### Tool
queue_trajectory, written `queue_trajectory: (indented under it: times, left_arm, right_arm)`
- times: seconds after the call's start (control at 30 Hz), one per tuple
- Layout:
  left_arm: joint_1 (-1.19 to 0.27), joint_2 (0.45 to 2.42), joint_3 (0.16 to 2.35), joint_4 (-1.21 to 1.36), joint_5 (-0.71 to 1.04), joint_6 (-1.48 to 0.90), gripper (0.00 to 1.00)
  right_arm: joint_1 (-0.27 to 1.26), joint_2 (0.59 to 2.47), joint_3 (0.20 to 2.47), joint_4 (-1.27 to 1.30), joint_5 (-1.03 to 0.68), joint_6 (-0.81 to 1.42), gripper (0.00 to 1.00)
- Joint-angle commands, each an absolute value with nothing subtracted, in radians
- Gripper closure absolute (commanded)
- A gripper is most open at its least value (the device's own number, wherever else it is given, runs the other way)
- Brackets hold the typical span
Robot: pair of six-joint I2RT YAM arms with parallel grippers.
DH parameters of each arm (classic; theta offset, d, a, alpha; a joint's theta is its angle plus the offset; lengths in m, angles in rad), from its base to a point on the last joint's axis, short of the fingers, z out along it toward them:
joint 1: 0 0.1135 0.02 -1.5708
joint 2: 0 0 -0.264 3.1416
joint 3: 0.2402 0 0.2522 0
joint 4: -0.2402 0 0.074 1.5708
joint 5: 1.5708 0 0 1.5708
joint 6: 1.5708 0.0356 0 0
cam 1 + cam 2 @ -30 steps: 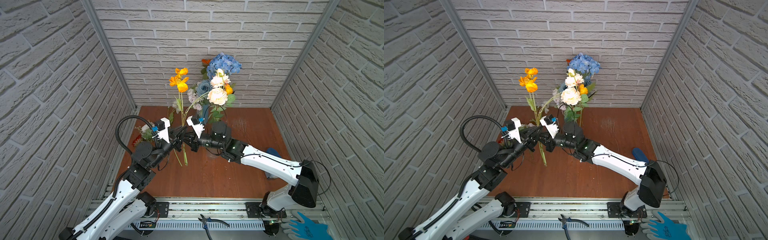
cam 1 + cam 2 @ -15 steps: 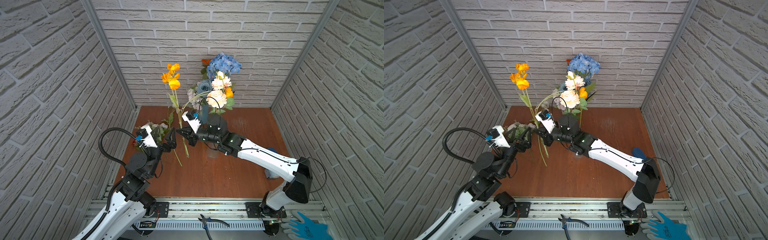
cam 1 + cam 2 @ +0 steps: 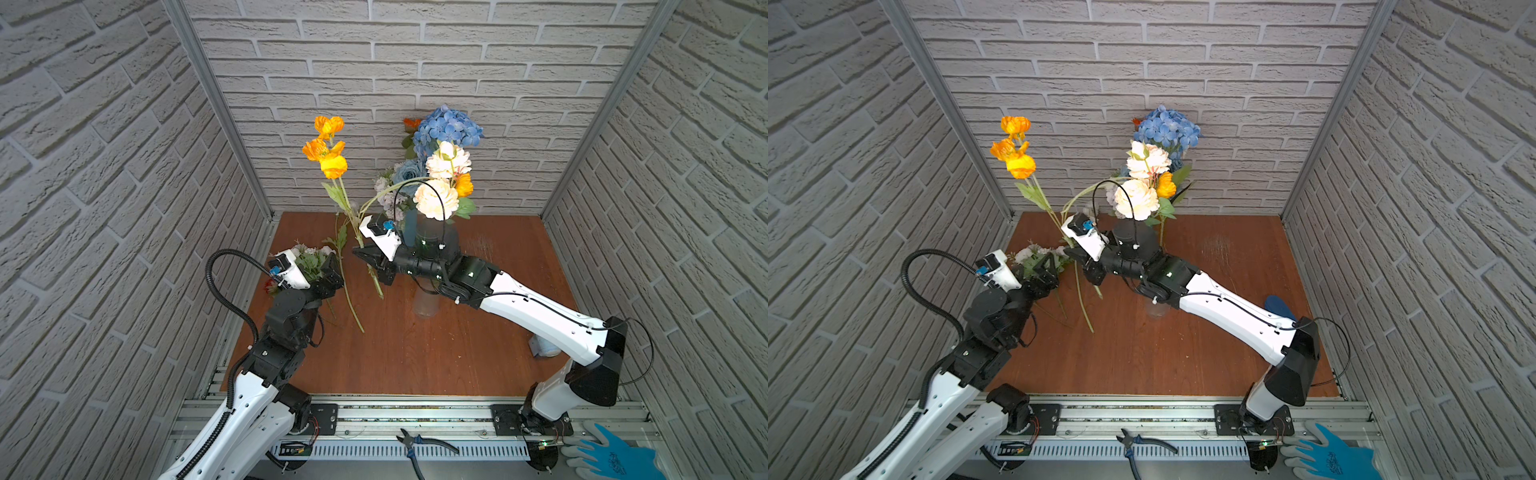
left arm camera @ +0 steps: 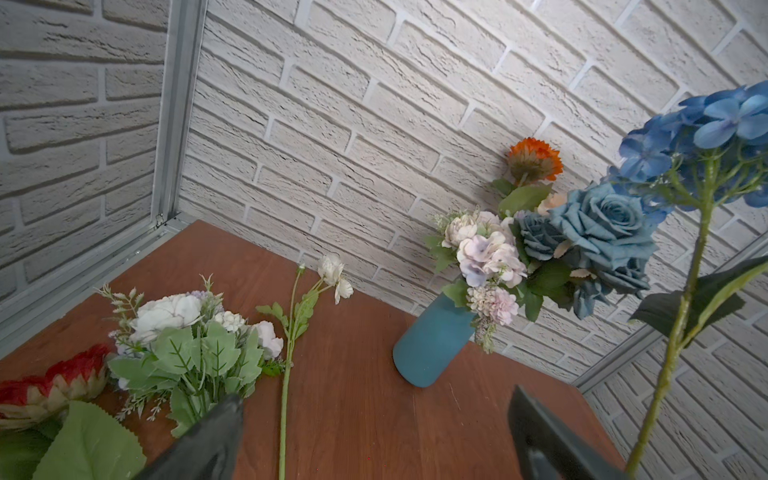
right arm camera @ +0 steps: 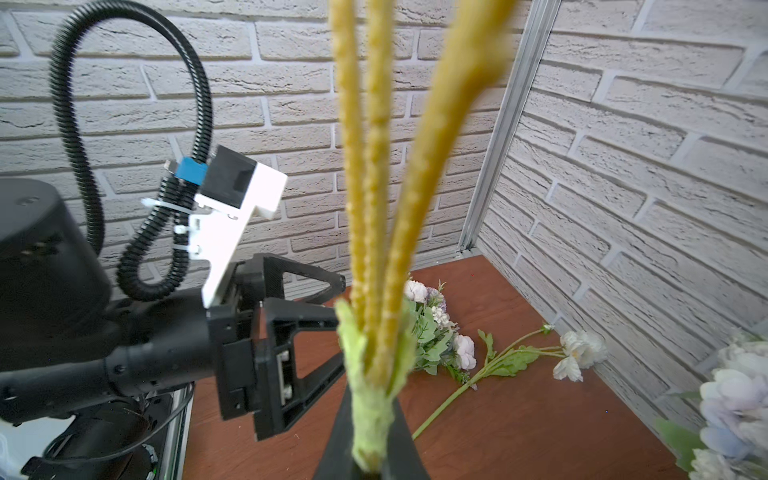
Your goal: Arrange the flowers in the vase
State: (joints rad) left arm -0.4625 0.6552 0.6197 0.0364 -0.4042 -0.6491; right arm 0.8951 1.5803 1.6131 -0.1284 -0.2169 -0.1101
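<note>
Pinching bumpy yellow-green poppy stems (image 5: 377, 208), right jaws clamp tight; left jaws gape empty.

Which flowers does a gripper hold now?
The orange-yellow poppies, clamped by the right gripper; the others stand in vases or lie on the table.

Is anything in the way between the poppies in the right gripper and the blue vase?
Yes: the lilac bunch and blue roses already in the blue vase cover its mouth, where the poppies must go.

a robot lab booth: faux-brick panels (image 3: 415, 62), aluminium framing (image 3: 218, 108), arms (image 3: 540, 316) bolted to a rail (image 3: 415, 415)
</note>
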Motion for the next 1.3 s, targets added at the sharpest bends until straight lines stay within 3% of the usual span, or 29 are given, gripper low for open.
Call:
queue_trajectory:
  times: [0.0,0.5,0.77,1.07,1.27]
  left_arm:
    - [-0.45,0.692,0.627,0.077,-0.345,-0.673,0.02]
    - [-0.446,0.734,0.67,0.083,-0.232,-0.63,0.02]
    - [-0.446,0.764,0.681,0.134,-0.121,-0.602,0.02]
    - [-0.447,0.788,0.701,0.243,0.101,-0.555,0.04]
    - [-0.443,0.764,0.778,0.223,0.16,-0.477,0.07]
  right_arm:
    - [0.899,1.501,1.589,-0.08,-0.178,-0.158,0.94]
    - [0.828,1.529,1.356,0.212,-0.335,0.067,0.94]
    - [0.746,1.561,1.233,0.494,-0.483,0.356,0.94]
    - [0.742,1.594,1.273,0.388,-0.541,0.346,0.94]
    - [0.742,1.58,1.269,0.3,-0.561,0.31,0.94]
